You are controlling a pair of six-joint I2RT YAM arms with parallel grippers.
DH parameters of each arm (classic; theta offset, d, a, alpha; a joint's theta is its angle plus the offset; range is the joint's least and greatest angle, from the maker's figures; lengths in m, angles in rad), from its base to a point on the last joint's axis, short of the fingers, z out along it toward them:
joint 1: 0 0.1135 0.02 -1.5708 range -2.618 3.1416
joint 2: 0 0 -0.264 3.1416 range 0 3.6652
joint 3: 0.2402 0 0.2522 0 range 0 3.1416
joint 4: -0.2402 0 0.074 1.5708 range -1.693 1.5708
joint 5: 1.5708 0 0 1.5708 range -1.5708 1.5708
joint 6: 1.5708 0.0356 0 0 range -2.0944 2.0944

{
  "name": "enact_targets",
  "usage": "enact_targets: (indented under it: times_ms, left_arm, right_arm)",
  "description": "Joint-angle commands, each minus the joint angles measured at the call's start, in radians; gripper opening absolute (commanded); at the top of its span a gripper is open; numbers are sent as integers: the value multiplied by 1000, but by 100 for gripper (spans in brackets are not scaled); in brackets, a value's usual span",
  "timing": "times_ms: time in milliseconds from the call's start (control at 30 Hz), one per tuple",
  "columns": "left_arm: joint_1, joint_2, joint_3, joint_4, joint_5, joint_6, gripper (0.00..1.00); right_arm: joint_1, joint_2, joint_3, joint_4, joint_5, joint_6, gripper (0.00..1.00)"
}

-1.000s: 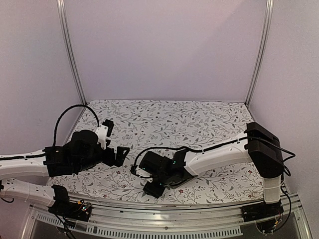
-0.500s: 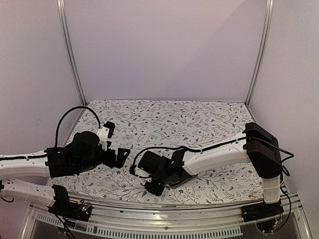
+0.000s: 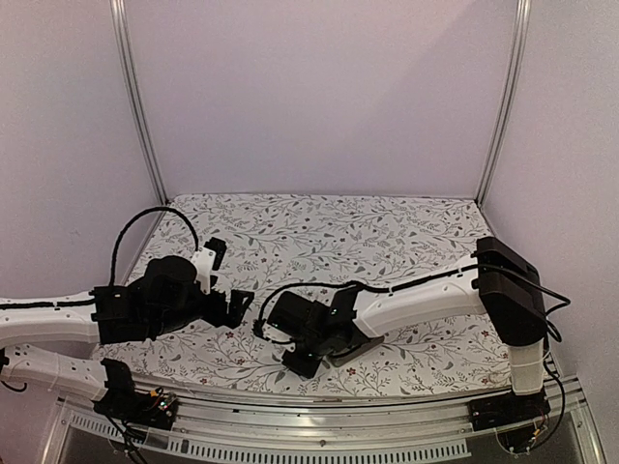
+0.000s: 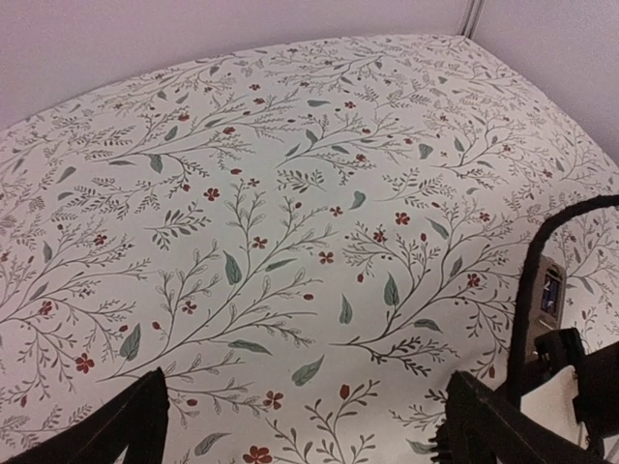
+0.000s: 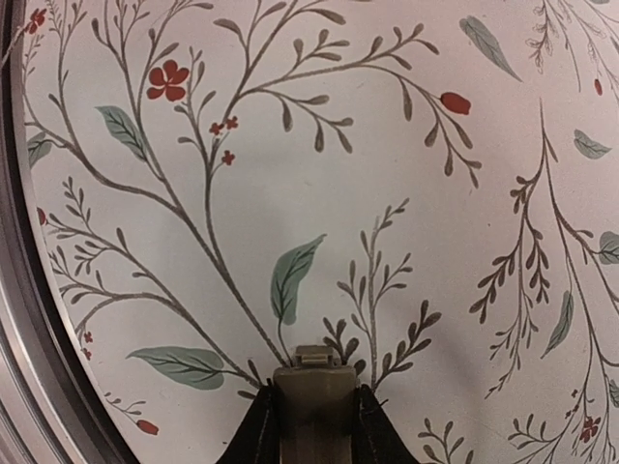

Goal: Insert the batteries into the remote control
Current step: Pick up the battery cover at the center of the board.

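- At the right gripper [image 5: 314, 423]: black fingers [image 5: 253, 437] closed in and clamped on both sides of a small tan-grey plastic piece [image 5: 311, 387] with a tab at its tip; lower part of the piece cut off by the frame edge; end of the remote or a loose cover, cannot tell.
- At the left gripper [image 4: 308, 387]: jaws spread wide, gripping nothing, above the white floral tablecloth [image 4: 242, 193]; only the two black tips in frame.
- Slim tan-grey remote control [image 4: 549, 290] with a dark rectangular window: seen through the loop of a black cable [image 4: 571, 215], just beyond the right wrist; from the top camera, only a grey slab half hidden under that wrist; flat or tilted, cannot tell.
- Edges: right fingertips near the grey metal rail [image 5: 14, 290] at the near table edge; far wall and aluminium corner posts [image 3: 138, 97] well apart from both grippers.
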Motion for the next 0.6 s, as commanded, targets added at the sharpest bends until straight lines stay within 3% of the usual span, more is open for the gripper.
enact_targets:
  times_ms: [0, 400, 567]
  left_arm:
    - [14, -2, -15, 24, 4, 13, 100]
    - [14, 53, 37, 49, 18, 77, 100]
    - [6, 80, 38, 118, 134, 102, 97]
  right_arm:
    - [-19, -23, 23, -19, 17, 2, 19]
    - [-126, -183, -15, 147, 6, 40, 17]
    - [-214, -308, -105, 195, 2, 104, 15]
